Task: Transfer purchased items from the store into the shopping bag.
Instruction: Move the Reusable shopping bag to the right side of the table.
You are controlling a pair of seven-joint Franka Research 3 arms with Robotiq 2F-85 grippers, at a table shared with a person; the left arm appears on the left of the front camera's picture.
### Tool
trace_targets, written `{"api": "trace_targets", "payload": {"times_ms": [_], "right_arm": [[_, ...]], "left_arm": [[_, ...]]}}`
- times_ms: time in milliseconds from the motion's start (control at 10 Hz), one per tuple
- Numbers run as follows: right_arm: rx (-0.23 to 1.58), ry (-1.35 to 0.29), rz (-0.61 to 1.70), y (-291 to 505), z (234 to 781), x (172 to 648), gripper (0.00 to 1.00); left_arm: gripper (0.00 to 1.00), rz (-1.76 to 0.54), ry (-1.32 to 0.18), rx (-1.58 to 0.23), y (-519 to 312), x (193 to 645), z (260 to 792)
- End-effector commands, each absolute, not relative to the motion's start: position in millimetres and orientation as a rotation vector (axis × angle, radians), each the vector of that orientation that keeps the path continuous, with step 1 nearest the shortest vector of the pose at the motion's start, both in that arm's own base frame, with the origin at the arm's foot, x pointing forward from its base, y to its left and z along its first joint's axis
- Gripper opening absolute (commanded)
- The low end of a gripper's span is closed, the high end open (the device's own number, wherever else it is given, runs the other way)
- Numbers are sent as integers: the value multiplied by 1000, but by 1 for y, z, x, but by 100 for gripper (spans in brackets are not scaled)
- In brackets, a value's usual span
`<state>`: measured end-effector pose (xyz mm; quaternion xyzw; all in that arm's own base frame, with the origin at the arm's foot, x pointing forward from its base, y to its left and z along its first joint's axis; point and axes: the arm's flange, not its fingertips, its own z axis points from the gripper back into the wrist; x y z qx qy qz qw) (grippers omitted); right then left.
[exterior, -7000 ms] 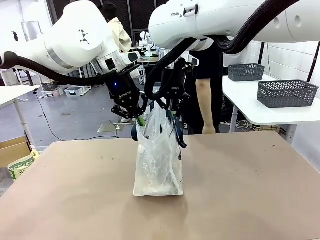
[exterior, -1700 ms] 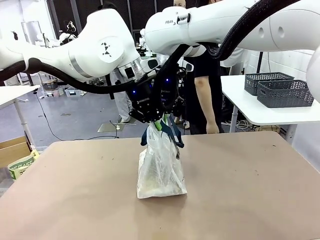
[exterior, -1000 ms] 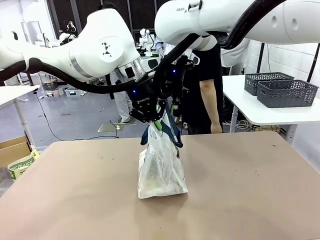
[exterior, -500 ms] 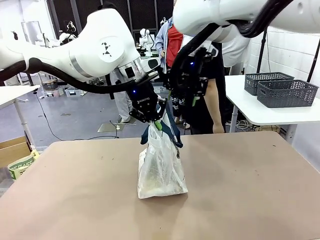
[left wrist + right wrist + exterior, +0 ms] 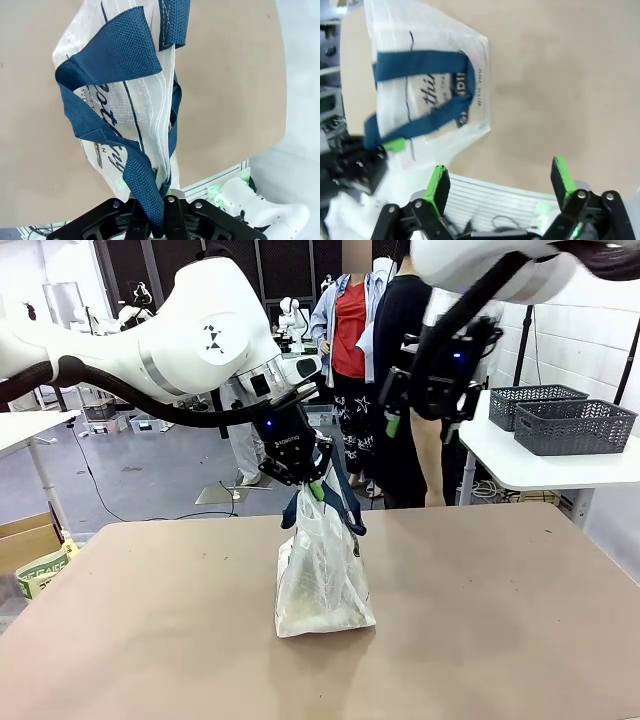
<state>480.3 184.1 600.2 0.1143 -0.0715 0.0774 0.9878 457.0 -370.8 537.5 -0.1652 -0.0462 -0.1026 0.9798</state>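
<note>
Near the middle of the brown table (image 5: 500, 640), standing upright, the translucent white shopping bag (image 5: 322, 580), its navy strap handle (image 5: 117, 62) pinched at the top between the closed jaws of the left gripper (image 5: 312, 483). Up and to the right, well apart from the bag and in front of people at the far side, the right gripper (image 5: 420, 425), green-padded fingers (image 5: 439, 182) spread wide with nothing between them.
</note>
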Motion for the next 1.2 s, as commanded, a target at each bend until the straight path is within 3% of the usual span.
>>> {"api": "trace_targets", "payload": {"times_ms": [0,300,500,900,1100], "right_arm": [[201,-263,266,157,577,446,100],[245,-483,590,122,564,441,100],[280,-521,720,111,568,457,100],[458,-532,719,91,590,485,100],[391,-557,716,96,592,473,100]], "left_arm": [[0,-205,-93,-331,-370,456,537],[0,-205,-93,-331,-370,456,537],[0,-205,-93,-331,-370,456,537],[0,-205,-93,-331,-370,456,537],[0,-205,-93,-331,-370,456,537]]}}
